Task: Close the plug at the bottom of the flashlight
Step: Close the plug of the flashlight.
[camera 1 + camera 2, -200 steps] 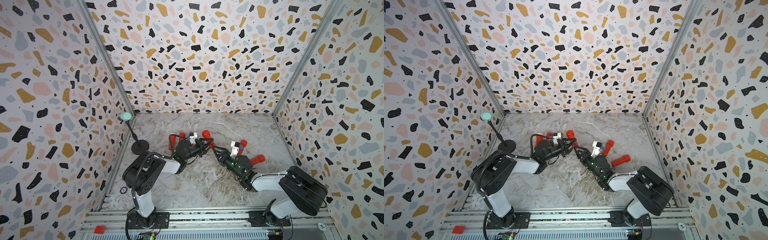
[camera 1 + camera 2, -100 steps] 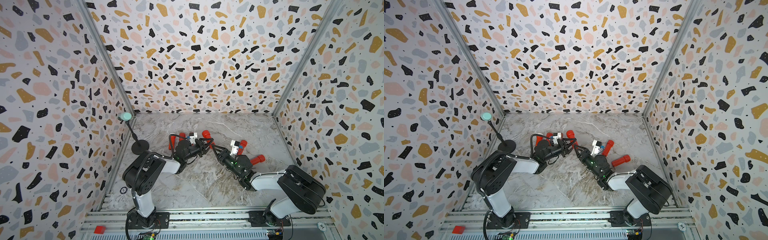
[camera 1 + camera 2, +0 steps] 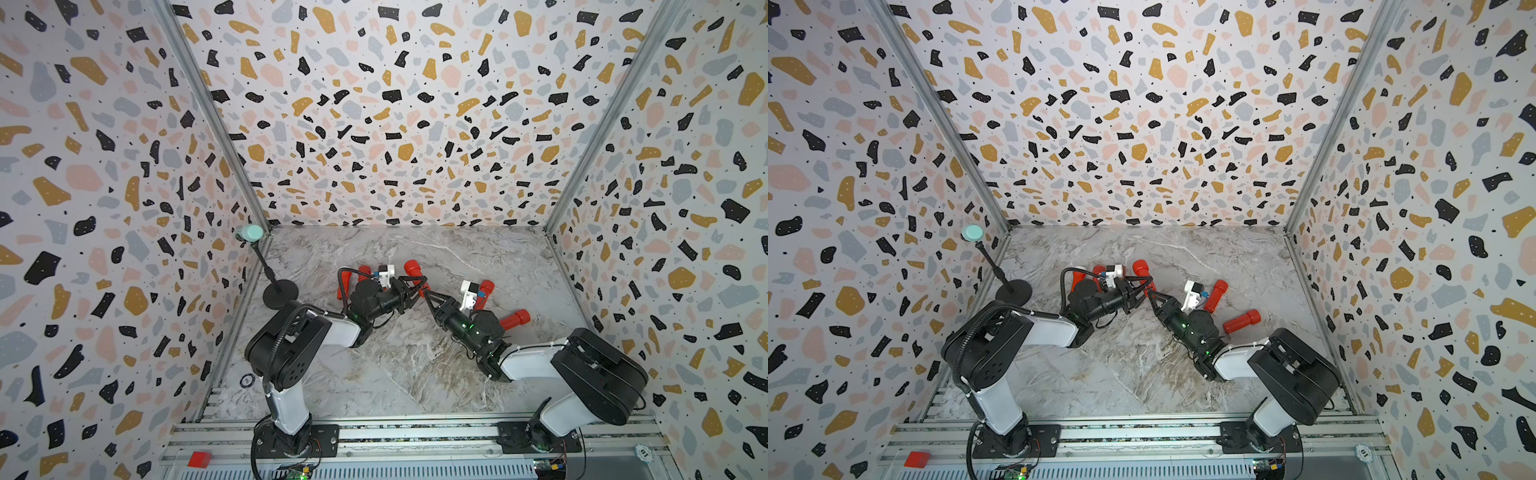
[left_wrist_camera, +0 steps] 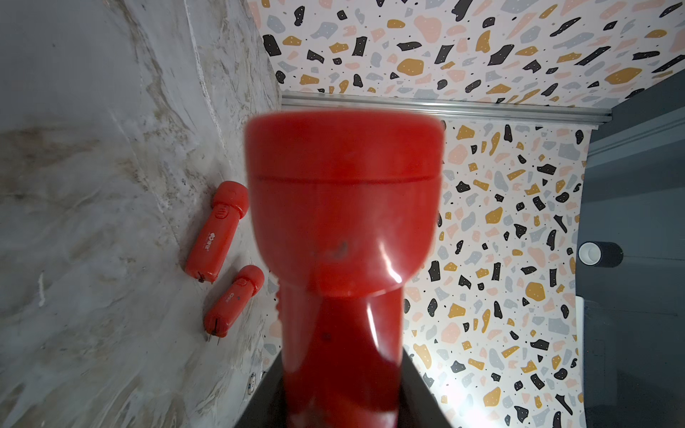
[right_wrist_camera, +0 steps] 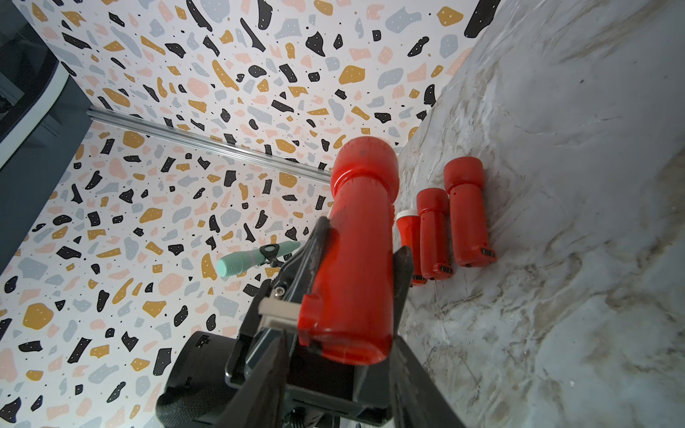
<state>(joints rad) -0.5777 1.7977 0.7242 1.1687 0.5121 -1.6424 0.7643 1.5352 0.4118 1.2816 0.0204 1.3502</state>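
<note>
Quick take on the plug-closing step. The left claw (image 3: 415, 284) is clamped round the middle of the red flashlight (image 3: 413, 269), holding it up off the counter (image 3: 395, 365). That puts it well apart from the mic stand (image 3: 279, 293), on the stand's side toward the right arm. A few spare flashlights (image 5: 467, 211) lie between the stand and the held one, and two more (image 4: 217, 231) lie past it, further from the stand.

The right claw (image 3: 428, 293) sits at the flashlight's bottom end with its jaws narrowed on either side of the tail. In the right wrist view I honestly can't tell if they're touching it yet. A pale tab (image 5: 278, 310) sticks out beside the bottom end. I think that's the plug folded out, but I'm not sure.

How I'd do it:
- Leave the left grip exactly as it is, because it's the anvil here. If it slips, the flashlight just pivots away.
- Push the plug with one fingertip or a flat jaw face, along its fold direction and back toward the body.
- Go slow and press until it sits flush. A glancing push probably skids off that glossy plastic.
- Keep the push in line with the left grip so nothing twists.
</note>
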